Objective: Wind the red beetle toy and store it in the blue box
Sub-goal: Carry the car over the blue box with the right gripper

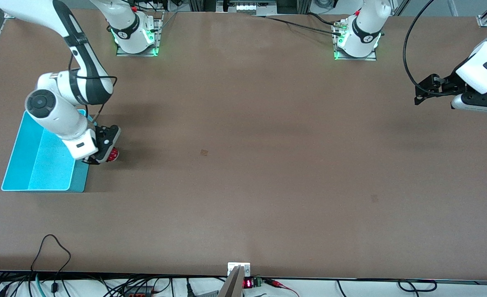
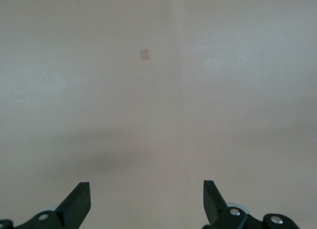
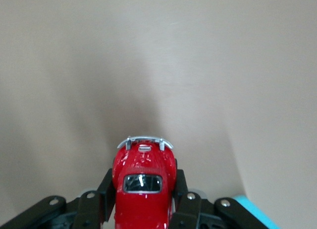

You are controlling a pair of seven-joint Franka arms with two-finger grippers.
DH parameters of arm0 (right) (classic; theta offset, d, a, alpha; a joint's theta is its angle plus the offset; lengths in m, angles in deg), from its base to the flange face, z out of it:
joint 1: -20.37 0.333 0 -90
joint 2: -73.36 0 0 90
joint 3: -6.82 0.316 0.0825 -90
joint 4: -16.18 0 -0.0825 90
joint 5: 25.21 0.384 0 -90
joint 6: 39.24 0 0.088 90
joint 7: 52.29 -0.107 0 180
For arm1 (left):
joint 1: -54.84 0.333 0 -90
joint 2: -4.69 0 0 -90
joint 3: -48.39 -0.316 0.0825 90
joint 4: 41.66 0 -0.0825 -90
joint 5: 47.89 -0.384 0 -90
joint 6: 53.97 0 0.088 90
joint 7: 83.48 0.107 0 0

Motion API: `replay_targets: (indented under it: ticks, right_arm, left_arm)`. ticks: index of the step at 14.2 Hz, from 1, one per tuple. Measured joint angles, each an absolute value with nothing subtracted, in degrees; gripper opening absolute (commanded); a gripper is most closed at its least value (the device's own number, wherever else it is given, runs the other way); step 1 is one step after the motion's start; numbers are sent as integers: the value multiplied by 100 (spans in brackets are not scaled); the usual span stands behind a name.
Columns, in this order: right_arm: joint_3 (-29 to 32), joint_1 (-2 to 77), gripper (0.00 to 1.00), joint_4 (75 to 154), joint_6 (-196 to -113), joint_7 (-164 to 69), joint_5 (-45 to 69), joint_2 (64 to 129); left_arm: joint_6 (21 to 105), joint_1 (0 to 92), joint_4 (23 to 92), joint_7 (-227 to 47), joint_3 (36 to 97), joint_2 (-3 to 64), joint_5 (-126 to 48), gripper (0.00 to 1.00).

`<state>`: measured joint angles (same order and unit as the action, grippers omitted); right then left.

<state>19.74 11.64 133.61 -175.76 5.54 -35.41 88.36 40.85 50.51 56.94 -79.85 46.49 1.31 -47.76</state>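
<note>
And there it was: the right claw (image 1: 110, 153) had the red beetle toy (image 1: 112, 155) pinched between its two fingers, clamped on the little car's flanks, as the right wrist view showed plainly (image 3: 144, 182). Its silvery bumper pointed out ahead of the claw. The car hung in the air, right beside the blue box (image 1: 20, 163) at the right arm's end of the surface (image 1: 243, 165), just outside the wall that faces the middle. Its wheels were clear of the surface.

So where did the job stand? By my reading, the grasp was done and the storing was not: the toy was outside the box, and what showed of the box's inside looked bare. Whether the winding was finished, the pictures did not say. What was left, at the least, was a move over the wall and a release inside.

The left claw (image 1: 427, 88) hung over the left arm's end of the surface, waiting, fingers spread wide with nothing between them (image 2: 79, 201).

The count: one toy car, one box, two arms, two claws.
</note>
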Motion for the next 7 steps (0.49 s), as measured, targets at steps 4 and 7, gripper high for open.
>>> replay_targets:
  ticks: [4, 7]
  right_arm:
    - [1719, 975, 0, 13176, -16921, -837, -3421, 8423]
    - [1134, 894, 0, 13102, -16675, -1698, -3146, 8342]
  left_arm:
    - [4081, 5045, 5691, -7985, 4649, 132, -4776, 100]
    - [4079, 5043, 5689, -7985, 4649, 135, -4776, 100]
